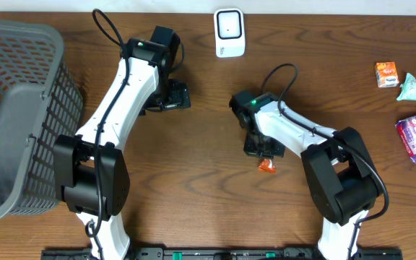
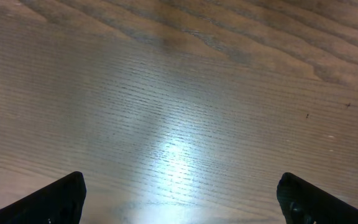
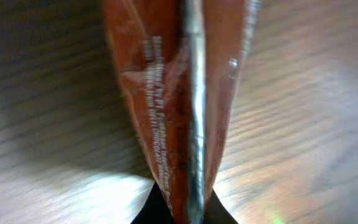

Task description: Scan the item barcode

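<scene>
Right gripper sits low over the middle of the table, jaws pinching one end of an orange packet. In the right wrist view the packet's centre seam and blurred white print face the camera. Left gripper: jaws spread wide over bare wood, holding nothing. White scanner stands at the far edge, well apart from the packet. Grey basket at left

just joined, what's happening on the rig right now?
The right hand is shut on an orange-brown packet near the middle of the table. The left hand hangs open over bare wood, holding nothing. The white scanner sits at the far edge, well apart from the packet, so the scan is not yet done.
</scene>
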### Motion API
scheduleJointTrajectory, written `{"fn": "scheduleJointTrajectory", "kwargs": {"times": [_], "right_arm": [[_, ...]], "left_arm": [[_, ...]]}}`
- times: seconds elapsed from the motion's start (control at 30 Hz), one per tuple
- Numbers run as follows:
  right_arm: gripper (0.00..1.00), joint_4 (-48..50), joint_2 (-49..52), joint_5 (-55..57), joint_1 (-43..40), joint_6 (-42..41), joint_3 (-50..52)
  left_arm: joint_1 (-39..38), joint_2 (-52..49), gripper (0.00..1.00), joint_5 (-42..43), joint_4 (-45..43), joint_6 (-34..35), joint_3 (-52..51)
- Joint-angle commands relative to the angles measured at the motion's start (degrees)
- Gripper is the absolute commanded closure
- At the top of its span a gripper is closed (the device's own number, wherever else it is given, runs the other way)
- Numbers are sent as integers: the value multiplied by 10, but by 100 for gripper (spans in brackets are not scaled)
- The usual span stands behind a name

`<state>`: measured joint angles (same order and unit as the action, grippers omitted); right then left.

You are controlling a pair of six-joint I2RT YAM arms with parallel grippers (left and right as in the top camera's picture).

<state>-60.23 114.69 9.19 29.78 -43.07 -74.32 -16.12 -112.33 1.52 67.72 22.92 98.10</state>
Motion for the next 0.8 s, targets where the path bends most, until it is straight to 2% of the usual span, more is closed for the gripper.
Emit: {"fn": "scheduleJointTrajectory", "kwargs": {"times": [0.0,0.13,0.4,0.63,0.77], "right_arm": [[99,7,3,-144,-17,133,-38],[99,53,3,-363,-46,277,-55],[99,76,3,-664,-120,423,-55],[99,83,5,-689,-153,438,-25],[99,140,7,-708,-156,410,38]], "left_arm": [[2,-6,2,-7,3,1,-5],[2,-6,2,-7,3,1,-5],[2,-6,2,-7,3,1,-5],[2,-6,2,-7,3,1,-5],[2,-6,2,-7,3,1,-5]]}}
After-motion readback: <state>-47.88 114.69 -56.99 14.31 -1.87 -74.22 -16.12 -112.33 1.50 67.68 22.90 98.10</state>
